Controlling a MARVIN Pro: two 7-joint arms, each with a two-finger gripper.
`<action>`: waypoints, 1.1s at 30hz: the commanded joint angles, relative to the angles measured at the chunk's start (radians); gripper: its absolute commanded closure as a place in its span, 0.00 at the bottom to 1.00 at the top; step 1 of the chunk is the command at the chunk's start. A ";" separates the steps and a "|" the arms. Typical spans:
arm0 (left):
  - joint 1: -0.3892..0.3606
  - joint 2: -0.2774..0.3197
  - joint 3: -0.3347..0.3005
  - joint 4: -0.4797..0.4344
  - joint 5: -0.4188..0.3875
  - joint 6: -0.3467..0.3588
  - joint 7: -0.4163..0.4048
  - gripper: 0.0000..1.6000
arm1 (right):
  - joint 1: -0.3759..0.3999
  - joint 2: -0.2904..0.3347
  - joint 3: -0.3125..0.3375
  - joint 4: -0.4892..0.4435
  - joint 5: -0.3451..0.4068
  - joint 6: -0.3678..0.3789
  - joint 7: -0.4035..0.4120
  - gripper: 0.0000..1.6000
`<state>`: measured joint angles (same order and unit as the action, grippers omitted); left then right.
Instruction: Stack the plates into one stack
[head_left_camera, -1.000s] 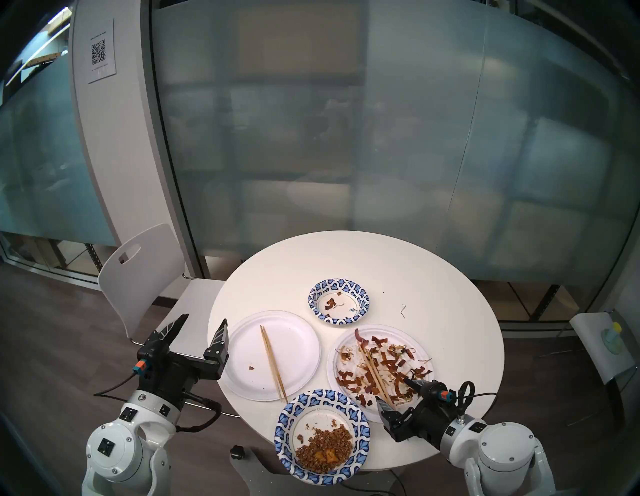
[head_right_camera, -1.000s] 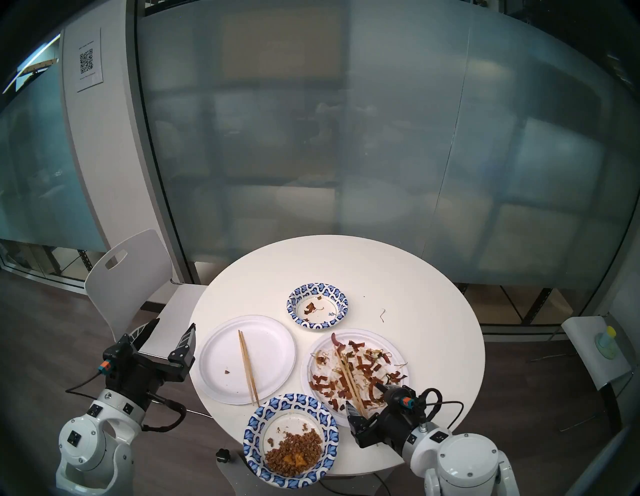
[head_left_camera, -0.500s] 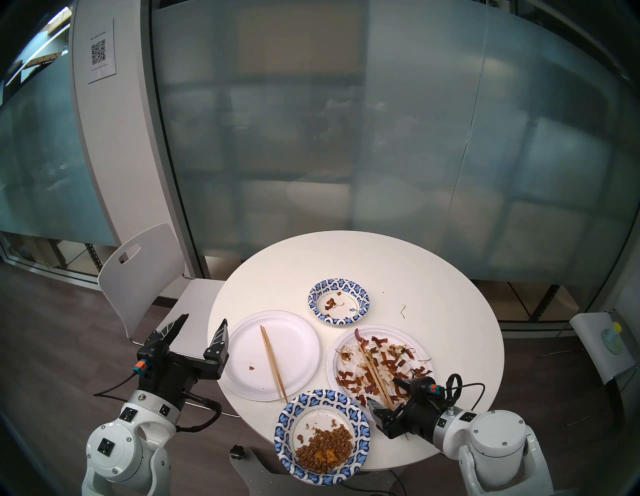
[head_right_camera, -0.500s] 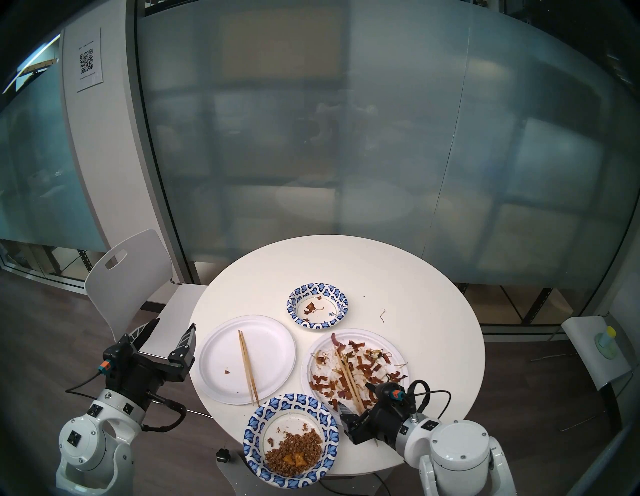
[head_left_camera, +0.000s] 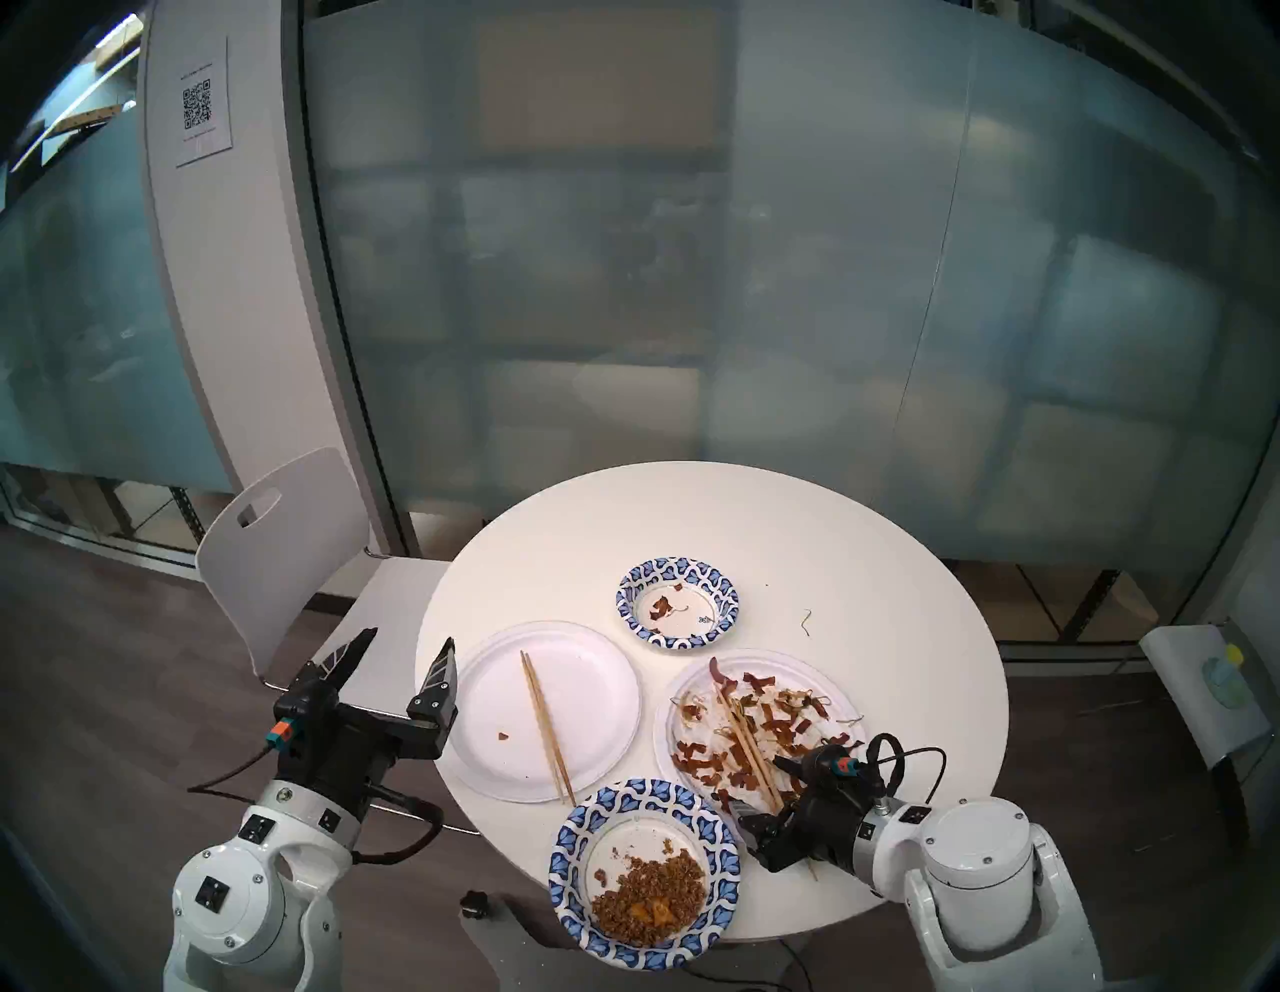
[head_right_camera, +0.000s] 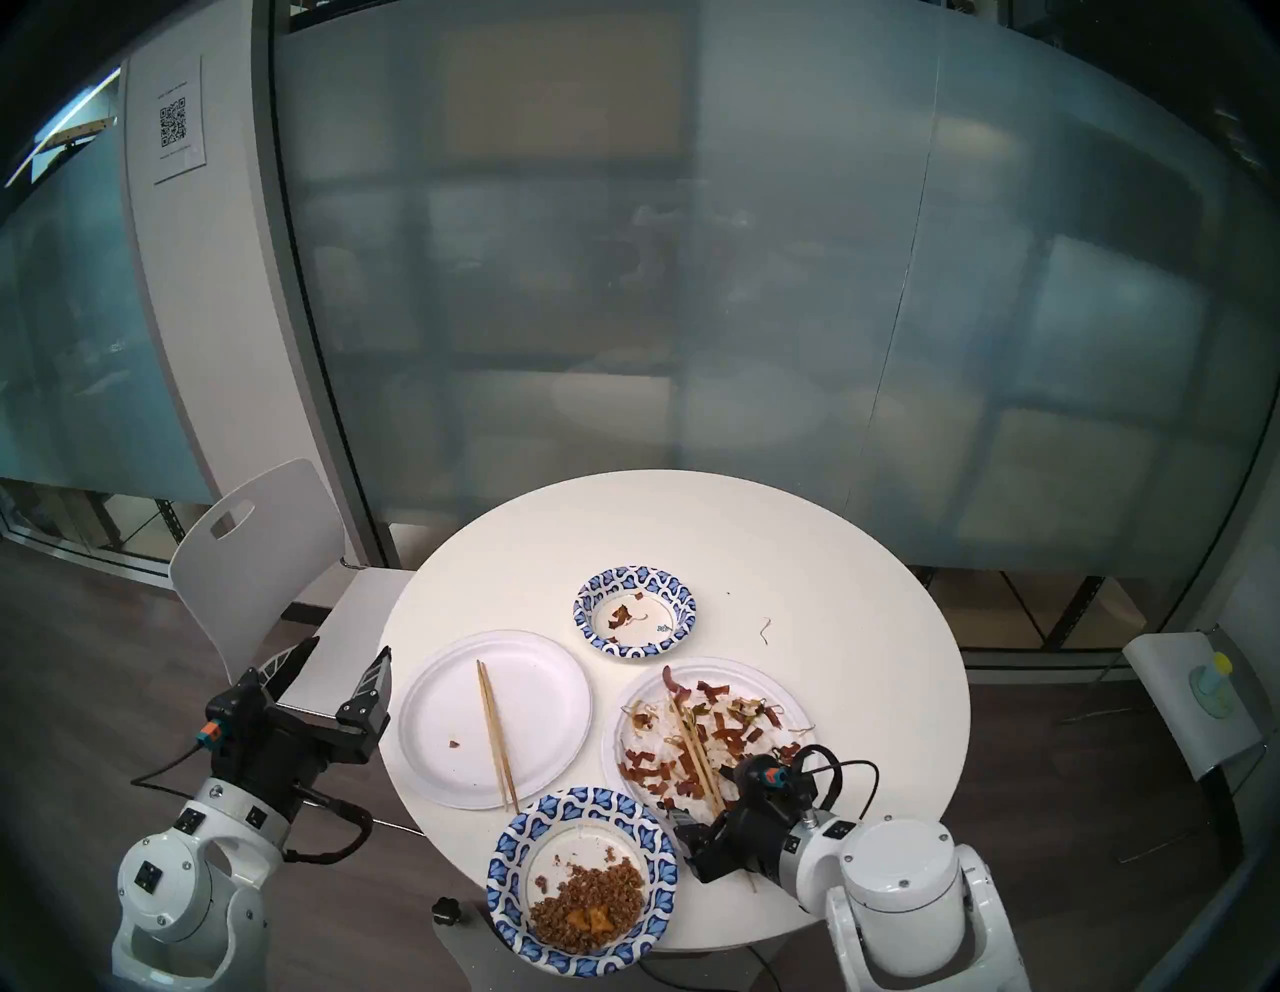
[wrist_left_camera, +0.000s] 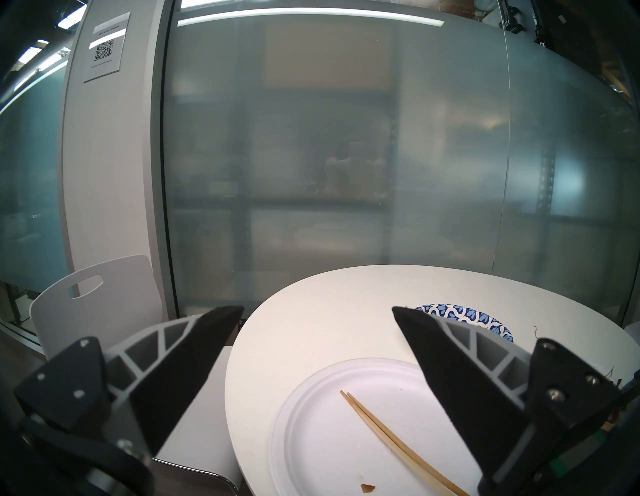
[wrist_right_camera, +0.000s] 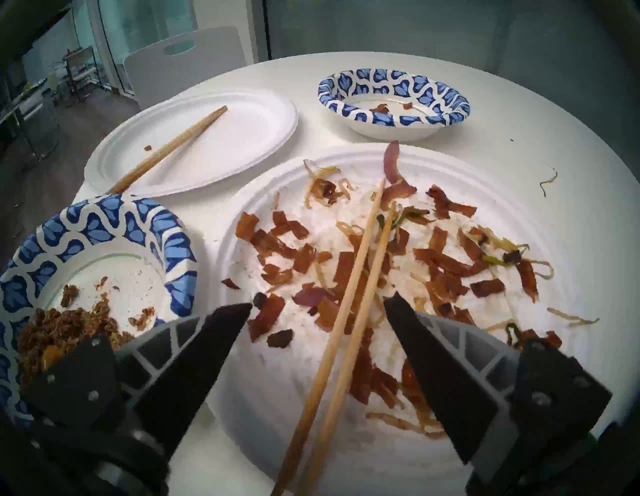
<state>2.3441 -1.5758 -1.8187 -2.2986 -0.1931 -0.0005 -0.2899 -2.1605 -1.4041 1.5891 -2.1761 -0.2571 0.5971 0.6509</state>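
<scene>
Four paper plates lie apart on the round table. A plain white plate (head_left_camera: 485, 706) at the left carries chopsticks (head_left_camera: 547, 727). At the right, a white plate (head_left_camera: 796, 665) strewn with brown scraps carries a second pair of chopsticks (wrist_right_camera: 360, 277). A small blue-patterned one (head_left_camera: 675, 569) sits farther back. Another blue-patterned one (head_left_camera: 575, 831), holding brown crumbs, overhangs the near edge. My right gripper (wrist_right_camera: 318, 303) is open low over the near rim of the scrap plate. Its fingers straddle the second pair without touching. My left gripper (head_left_camera: 410, 641) hangs open beside the table's left edge.
A white chair (head_left_camera: 291, 554) stands left of the table (head_left_camera: 866, 554), close behind my left gripper. A frosted glass wall runs behind. A thin food strand (head_left_camera: 805, 621) lies on the tabletop. Another seat with a small bottle (head_left_camera: 1229, 675) is at the far right.
My right gripper has slid left and slightly forward along the chopsticks on the scrap plate, its jaws narrowing a little. The left arm and all plates are unmoved.
</scene>
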 joint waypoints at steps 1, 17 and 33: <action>0.001 -0.001 -0.001 -0.020 0.000 -0.001 0.001 0.00 | 0.034 0.003 -0.006 0.002 0.001 0.016 0.011 0.09; 0.001 -0.001 -0.001 -0.020 0.000 -0.001 0.001 0.00 | 0.037 0.003 0.006 0.016 0.005 0.035 0.035 0.15; 0.001 -0.001 -0.001 -0.020 0.000 -0.001 0.001 0.00 | 0.041 0.017 0.006 0.029 -0.006 0.046 0.060 0.25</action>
<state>2.3441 -1.5758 -1.8187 -2.2986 -0.1930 -0.0005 -0.2899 -2.1287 -1.3966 1.5989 -2.1342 -0.2580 0.6414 0.7069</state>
